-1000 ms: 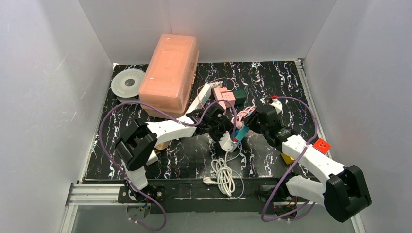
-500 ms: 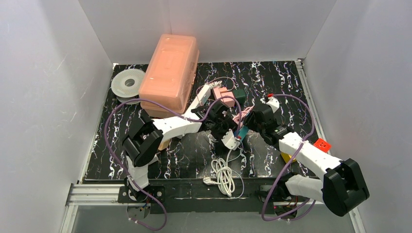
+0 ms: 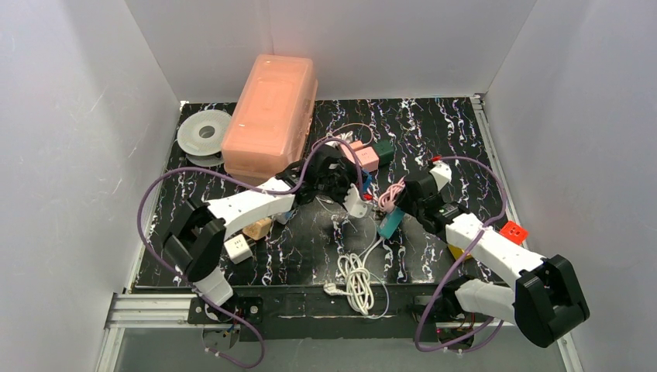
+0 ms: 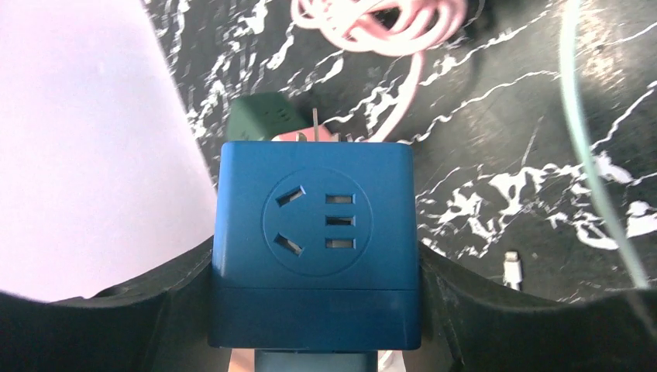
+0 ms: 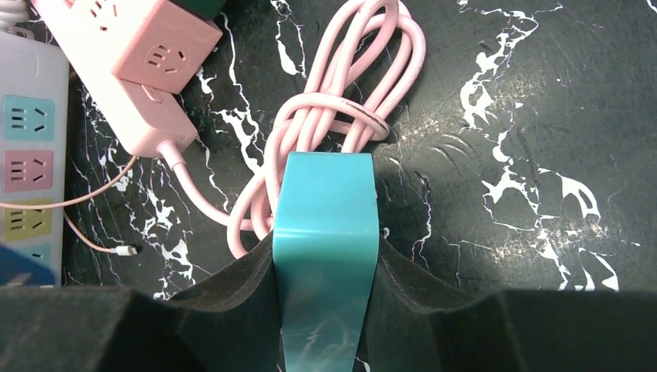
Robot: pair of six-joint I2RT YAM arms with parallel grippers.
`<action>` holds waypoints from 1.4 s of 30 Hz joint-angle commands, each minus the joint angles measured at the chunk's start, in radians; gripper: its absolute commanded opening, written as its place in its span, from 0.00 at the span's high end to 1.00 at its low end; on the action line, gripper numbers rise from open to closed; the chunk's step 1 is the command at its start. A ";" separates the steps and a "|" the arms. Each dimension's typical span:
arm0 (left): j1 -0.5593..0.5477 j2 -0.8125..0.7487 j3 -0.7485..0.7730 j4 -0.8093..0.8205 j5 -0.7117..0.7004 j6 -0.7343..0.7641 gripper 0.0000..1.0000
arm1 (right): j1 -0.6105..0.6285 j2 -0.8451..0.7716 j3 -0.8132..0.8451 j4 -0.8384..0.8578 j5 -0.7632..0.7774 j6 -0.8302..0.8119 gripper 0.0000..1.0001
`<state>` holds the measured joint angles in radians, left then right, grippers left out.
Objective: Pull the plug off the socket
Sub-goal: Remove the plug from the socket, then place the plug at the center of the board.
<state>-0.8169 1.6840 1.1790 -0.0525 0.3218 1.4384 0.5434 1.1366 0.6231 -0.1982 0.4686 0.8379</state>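
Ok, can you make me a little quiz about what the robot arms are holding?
1. True or false: the left end effector holds a blue socket cube.
2. What colour is the coiled cable lying beyond the right end effector? A green, B pink, C yellow.
3. Fill in: the right end effector grips a ____ socket block.
Key: 1 true; 2 B; 3 teal.

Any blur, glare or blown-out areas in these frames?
Top external: even light, soft shadows, nothing smeared. Left wrist: blue socket cube sharp, pale surface at left washed out, thin cable at right blurred. Right wrist: teal block shows a faint sheen, pink cable crisp.
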 commanded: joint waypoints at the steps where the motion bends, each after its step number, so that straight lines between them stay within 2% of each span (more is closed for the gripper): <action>1: 0.005 -0.115 -0.052 0.076 0.000 -0.035 1.00 | -0.003 -0.037 -0.042 -0.100 0.009 -0.068 0.99; 7: -0.028 -0.201 -0.144 0.017 0.007 -0.072 1.00 | -0.044 -0.113 -0.001 -0.128 -0.020 -0.089 0.99; 10: -0.050 -0.247 -0.188 -0.069 0.028 -0.086 1.00 | -0.080 -0.153 0.002 -0.127 -0.061 -0.101 0.99; 13: -0.073 -0.283 -0.270 -0.075 0.031 -0.093 1.00 | -0.105 -0.184 0.003 -0.112 -0.117 -0.119 0.99; 17: -0.112 -0.276 -0.308 -0.075 0.009 -0.168 1.00 | -0.111 -0.203 0.013 -0.088 -0.165 -0.144 0.99; 20: -0.139 -0.226 -0.288 -0.089 -0.016 -0.226 0.93 | -0.111 -0.202 0.026 -0.078 -0.194 -0.153 0.99; 22: -0.144 -0.190 -0.270 -0.092 -0.024 -0.255 0.87 | -0.112 -0.214 0.025 -0.063 -0.214 -0.156 0.99; 27: -0.145 -0.087 -0.234 -0.103 -0.060 -0.291 0.66 | -0.112 -0.249 0.001 -0.008 -0.274 -0.174 0.99; 28: -0.145 -0.074 -0.228 -0.124 -0.056 -0.286 0.52 | -0.112 -0.251 -0.001 -0.003 -0.286 -0.176 0.99; 29: -0.146 -0.066 -0.226 -0.150 -0.044 -0.269 0.30 | -0.112 -0.252 -0.003 0.002 -0.295 -0.177 0.99; 30: -0.145 -0.066 -0.230 -0.155 -0.042 -0.252 0.21 | -0.112 -0.252 -0.003 0.003 -0.297 -0.176 0.99; 32: -0.145 -0.075 -0.238 -0.137 -0.040 -0.229 0.17 | -0.113 -0.252 -0.004 0.008 -0.300 -0.177 0.99; 33: -0.145 -0.079 -0.233 -0.142 -0.042 -0.215 0.04 | -0.114 -0.252 -0.004 0.011 -0.301 -0.178 0.99; 37: -0.141 -0.108 -0.196 -0.173 -0.065 -0.196 0.02 | -0.115 -0.242 -0.003 0.022 -0.306 -0.185 0.99; 42: -0.137 -0.191 -0.114 -0.300 -0.049 -0.211 0.02 | -0.117 -0.242 -0.004 0.026 -0.308 -0.188 0.99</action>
<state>-0.9592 1.6093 0.9787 -0.2363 0.2562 1.2304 0.4263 0.9176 0.6056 -0.2920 0.2127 0.6514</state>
